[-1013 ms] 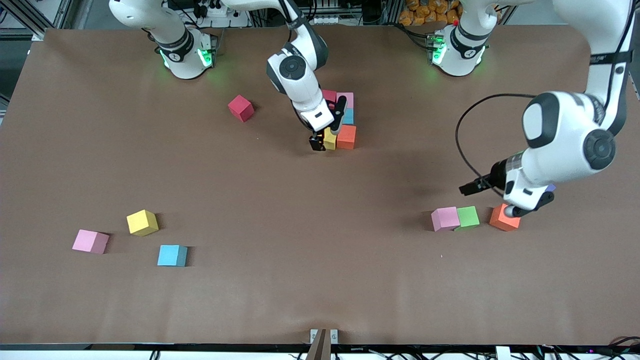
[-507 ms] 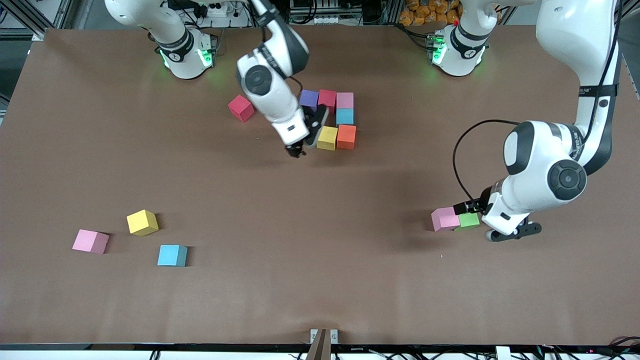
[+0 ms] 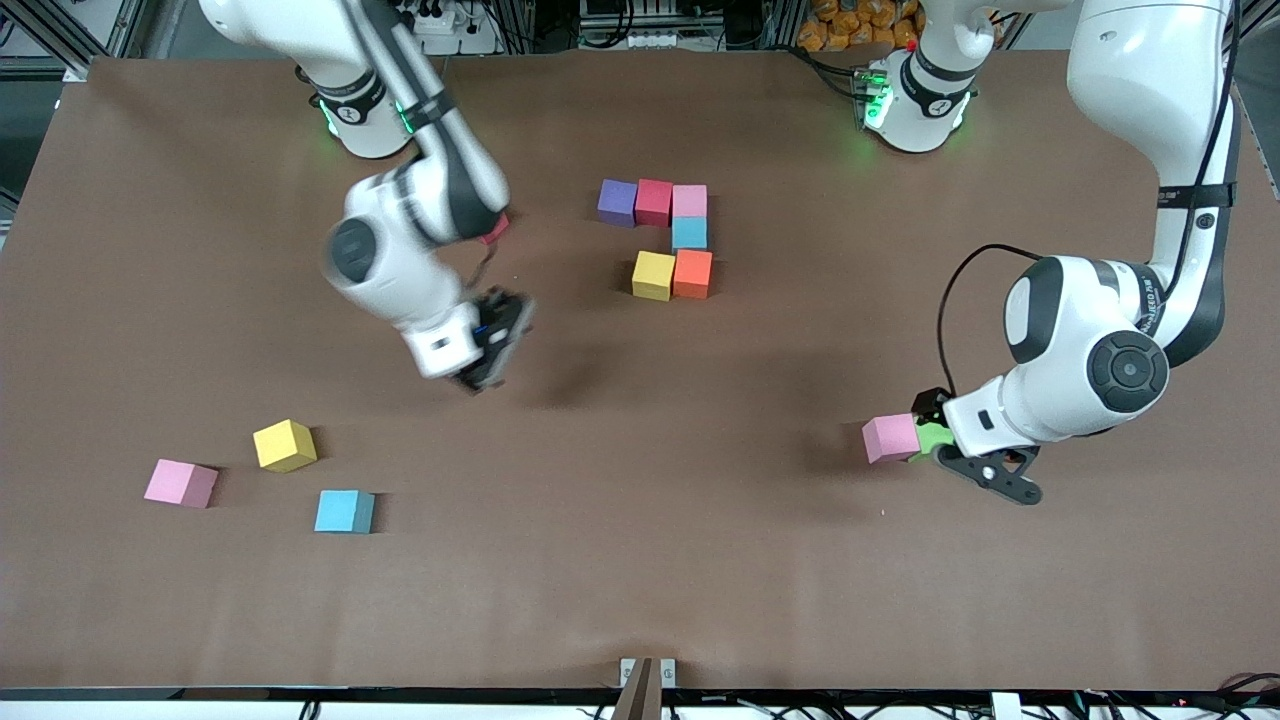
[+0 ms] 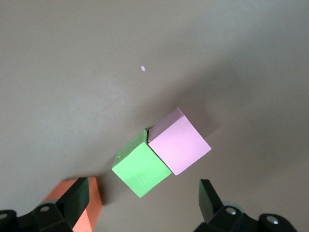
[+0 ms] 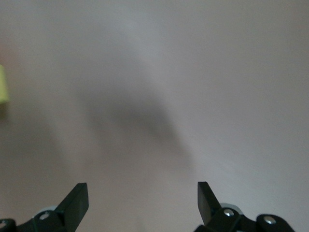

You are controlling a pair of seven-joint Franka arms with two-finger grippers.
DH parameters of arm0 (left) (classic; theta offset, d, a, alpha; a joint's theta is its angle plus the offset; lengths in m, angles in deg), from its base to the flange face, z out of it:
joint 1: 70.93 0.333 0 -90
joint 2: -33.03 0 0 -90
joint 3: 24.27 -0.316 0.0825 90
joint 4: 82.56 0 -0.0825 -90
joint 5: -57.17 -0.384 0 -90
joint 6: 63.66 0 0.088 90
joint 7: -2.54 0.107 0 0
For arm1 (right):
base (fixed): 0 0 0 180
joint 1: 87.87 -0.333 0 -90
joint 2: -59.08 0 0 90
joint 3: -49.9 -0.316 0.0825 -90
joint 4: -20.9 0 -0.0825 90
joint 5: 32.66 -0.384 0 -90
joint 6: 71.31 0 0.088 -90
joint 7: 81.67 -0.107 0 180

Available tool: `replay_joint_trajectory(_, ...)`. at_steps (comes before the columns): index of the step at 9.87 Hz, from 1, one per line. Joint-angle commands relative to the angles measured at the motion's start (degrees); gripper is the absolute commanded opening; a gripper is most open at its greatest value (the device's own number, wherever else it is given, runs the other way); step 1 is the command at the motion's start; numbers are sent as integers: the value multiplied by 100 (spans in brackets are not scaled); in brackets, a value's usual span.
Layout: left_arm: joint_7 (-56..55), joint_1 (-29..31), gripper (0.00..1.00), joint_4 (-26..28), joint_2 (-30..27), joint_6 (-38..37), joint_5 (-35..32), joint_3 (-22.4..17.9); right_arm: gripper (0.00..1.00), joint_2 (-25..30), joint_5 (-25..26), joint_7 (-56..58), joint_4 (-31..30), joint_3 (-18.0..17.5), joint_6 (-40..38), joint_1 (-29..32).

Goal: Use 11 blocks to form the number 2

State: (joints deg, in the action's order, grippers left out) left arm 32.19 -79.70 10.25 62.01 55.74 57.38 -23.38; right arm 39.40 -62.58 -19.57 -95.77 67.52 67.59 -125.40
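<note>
Left claw [image 4: 142,205] spread above green block [image 4: 141,168]; right claw [image 5: 142,203] spread, empty.

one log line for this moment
left gripper: open, over green block | right gripper: open, empty, over bare table | figure: six blocks placed

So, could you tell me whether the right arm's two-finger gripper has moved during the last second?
Yes. The right gripper, open and empty, left the small yellow foam cube in the figure, swinging toward the right arm's end.
</note>
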Motion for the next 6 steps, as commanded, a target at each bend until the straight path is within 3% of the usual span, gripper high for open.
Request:
replay_joint_trajectory(1, 1589, -124, 100, 429, 11, 686, -117, -53, 100, -114, 100, 188, 205, -101, -3, 700)
replay_joint_trajectory(4, 3148, -343, 100, 607, 230, 1156, -326, -62, 100, -228, 109, 152, 206, -92, -82, 1631)
replay_joint_trajectory(6, 3354, -353, 100, 755, 231, 1226, -706, -53, 100, -325, 91, 188, 223, -101, -47, 2335)
